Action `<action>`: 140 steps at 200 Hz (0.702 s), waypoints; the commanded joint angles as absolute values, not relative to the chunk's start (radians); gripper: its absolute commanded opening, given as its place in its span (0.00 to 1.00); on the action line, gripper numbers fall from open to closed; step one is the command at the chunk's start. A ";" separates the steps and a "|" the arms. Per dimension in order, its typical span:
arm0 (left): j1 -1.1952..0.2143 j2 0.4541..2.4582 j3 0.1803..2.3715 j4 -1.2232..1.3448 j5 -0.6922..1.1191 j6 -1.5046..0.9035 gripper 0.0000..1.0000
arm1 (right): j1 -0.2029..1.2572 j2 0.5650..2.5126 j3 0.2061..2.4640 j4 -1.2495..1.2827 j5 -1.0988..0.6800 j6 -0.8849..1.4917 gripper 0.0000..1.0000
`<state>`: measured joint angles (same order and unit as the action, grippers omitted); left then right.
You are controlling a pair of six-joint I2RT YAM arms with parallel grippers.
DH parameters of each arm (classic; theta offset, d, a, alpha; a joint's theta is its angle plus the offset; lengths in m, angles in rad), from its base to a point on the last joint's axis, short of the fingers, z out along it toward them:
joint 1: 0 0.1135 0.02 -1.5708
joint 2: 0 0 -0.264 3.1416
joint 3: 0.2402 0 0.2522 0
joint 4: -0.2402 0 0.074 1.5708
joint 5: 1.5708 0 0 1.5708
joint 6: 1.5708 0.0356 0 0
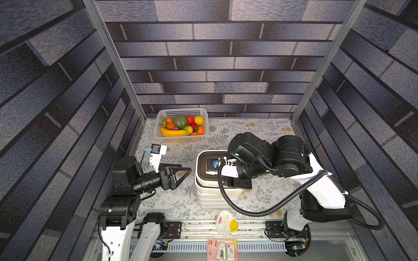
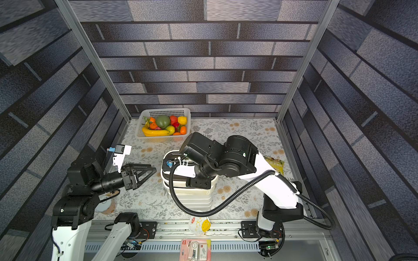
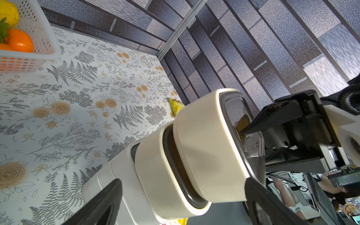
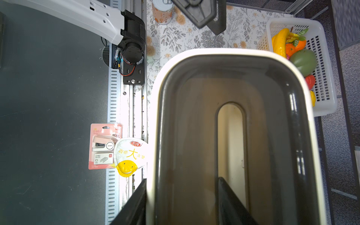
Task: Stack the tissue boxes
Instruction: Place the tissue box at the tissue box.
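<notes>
The tissue boxes form one stack (image 1: 211,198) (image 2: 194,198) mid-table, white ones below and two rounded cream ones on top. The top cream box (image 4: 194,116) (image 3: 206,152) has a dark-brown slotted lid and rests on the second cream box (image 3: 155,175). My right gripper (image 4: 182,202) comes down from above and is shut on the top box's near wall. One of its fingers (image 4: 228,200) is in the lid slot and the other is outside. My left gripper (image 1: 184,176) (image 2: 148,176) (image 3: 184,185) is open just left of the stack, touching nothing.
A white perforated basket (image 1: 181,113) of fruit stands at the back left. A can (image 4: 162,11) sits near the left arm's base. A yellow snack bag (image 2: 274,163) lies behind the right arm. A white-yellow packet (image 1: 226,222) and a pink stapler pack (image 1: 222,249) lie at the front rail.
</notes>
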<state>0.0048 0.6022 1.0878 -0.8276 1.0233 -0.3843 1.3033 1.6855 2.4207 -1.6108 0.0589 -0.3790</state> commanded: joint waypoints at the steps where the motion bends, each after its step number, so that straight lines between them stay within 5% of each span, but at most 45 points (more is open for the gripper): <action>1: -0.003 0.607 1.095 -0.838 1.021 -0.351 1.00 | 1.318 1.682 2.450 -1.778 0.038 -0.383 0.39; 140: -0.003 0.606 1.112 -0.850 1.020 -0.342 1.00 | 1.327 1.697 2.453 -1.764 0.060 -0.396 0.52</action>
<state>0.0048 0.6022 1.0878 -0.8394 1.0168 -0.3721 1.3117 1.6871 2.4241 -1.6108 0.0525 -0.3828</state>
